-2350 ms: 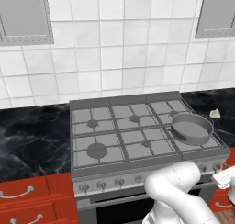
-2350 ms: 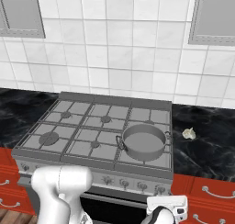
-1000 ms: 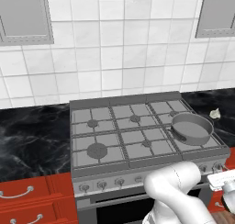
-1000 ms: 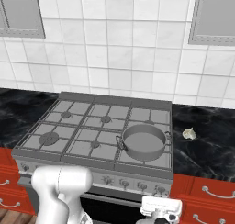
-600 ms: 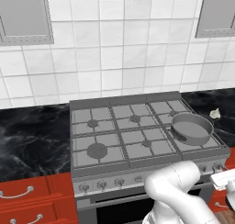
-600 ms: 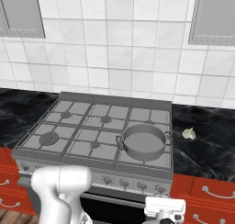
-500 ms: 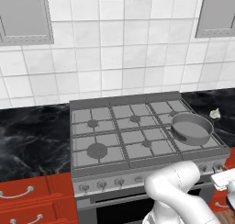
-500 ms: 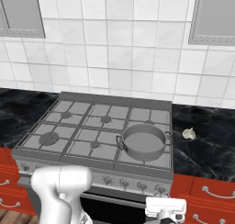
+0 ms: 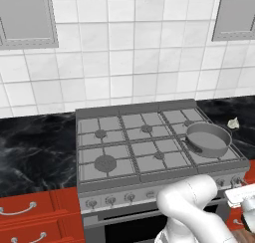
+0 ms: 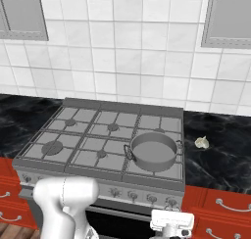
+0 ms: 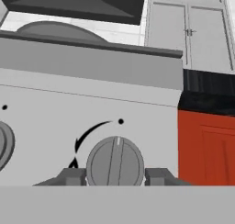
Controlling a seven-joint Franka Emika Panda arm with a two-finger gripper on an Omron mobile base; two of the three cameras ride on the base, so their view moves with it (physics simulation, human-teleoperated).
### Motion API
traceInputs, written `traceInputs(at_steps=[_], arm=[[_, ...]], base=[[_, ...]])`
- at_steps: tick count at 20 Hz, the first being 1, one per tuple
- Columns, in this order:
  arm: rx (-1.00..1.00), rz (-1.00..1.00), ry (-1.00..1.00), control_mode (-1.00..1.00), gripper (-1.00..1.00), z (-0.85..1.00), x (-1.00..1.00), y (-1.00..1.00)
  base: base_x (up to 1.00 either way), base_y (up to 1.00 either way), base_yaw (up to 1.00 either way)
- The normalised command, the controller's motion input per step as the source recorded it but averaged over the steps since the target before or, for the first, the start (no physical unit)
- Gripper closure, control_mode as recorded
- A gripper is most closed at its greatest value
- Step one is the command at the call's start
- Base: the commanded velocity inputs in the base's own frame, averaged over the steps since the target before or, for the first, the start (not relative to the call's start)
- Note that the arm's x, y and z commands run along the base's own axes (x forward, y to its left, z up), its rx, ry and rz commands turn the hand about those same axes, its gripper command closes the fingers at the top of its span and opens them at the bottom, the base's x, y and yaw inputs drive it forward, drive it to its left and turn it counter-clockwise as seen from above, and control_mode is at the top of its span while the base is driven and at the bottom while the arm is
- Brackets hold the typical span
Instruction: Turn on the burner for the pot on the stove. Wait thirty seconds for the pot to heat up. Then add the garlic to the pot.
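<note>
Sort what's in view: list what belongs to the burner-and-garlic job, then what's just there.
Job:
the pot on the stove
the garlic on the counter beside the stove
the knob between the fingertips of the tool

Just there:
red drawers
wall cabinets
tiled wall

Black marble counter (image 9: 35, 142), red drawers (image 10: 223, 206) underneath, white tile wall (image 9: 124, 62), grey upper cabinets (image 10: 230, 15).
</note>
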Motion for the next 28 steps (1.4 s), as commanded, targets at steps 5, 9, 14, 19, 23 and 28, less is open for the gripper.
traceInputs(at_steps=[5, 9, 14, 19, 23, 28], arm=[[-0.10, 0.18, -0.31, -1.00, 1.00, 0.69, 0.02, -0.05], [-0.19, 0.28, -0.11, -1.00, 1.00, 1.00, 0.00, -0.21], [-0.27, 0.27, 0.00, -1.00, 1.00, 1.00, -0.05, -0.05], [-0.35, 0.32, -0.31, -1.00, 1.00, 0.60, 0.00, 0.00], [-0.23, 0.43, -0.71, -1.00, 1.00, 0.42, 0.00, 0.00], [-0.18, 0.45, -0.58, -1.00, 1.00, 0.24, 0.00, -0.14]], base=[[0.00, 0.00, 0.00], [0.00, 0.00, 0.00], [0.00, 0.00, 0.00], [0.00, 0.00, 0.00], [0.00, 0.00, 0.00], [0.00, 0.00, 0.00]])
